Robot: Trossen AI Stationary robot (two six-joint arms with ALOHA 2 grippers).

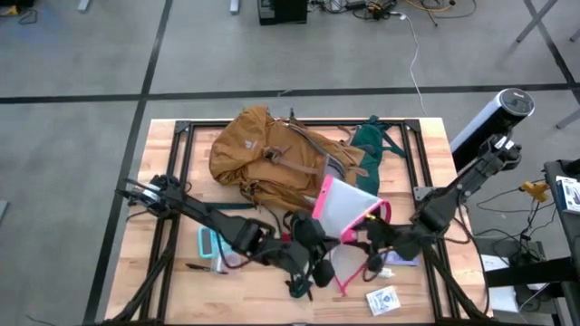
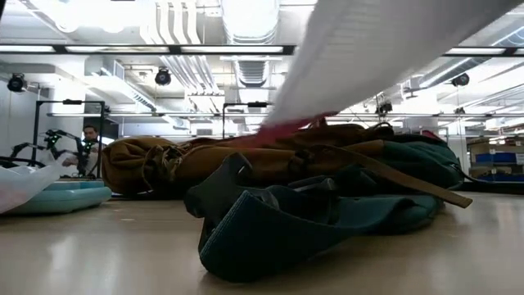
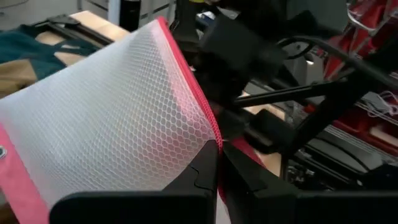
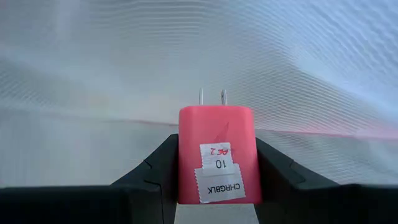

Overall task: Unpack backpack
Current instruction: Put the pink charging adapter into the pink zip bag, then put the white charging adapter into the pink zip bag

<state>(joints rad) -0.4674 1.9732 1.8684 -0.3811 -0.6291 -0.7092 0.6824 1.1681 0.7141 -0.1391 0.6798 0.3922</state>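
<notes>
Backpack [image 1: 263, 154] lies flat at the table's [image 1: 163, 145] far middle, mustard body toward the left side, green back panel toward the right; top looks loosened. Mesh pouch [image 1: 349, 208] with pink edging is out of the bag, held up over the near middle; left gripper [image 3: 219, 155] pinched shut on its pink zip edge. Right gripper [image 4: 214, 155], jaws partway apart, clamps a pink charger plug [image 4: 216, 152], labelled, inside the pouch by the look of the mesh all round it. Already on the table: teal case [image 1: 211, 244], small packet [image 1: 383, 300]. Judged well along; pouch being filled; whether the bag holds more, cannot tell.
</notes>
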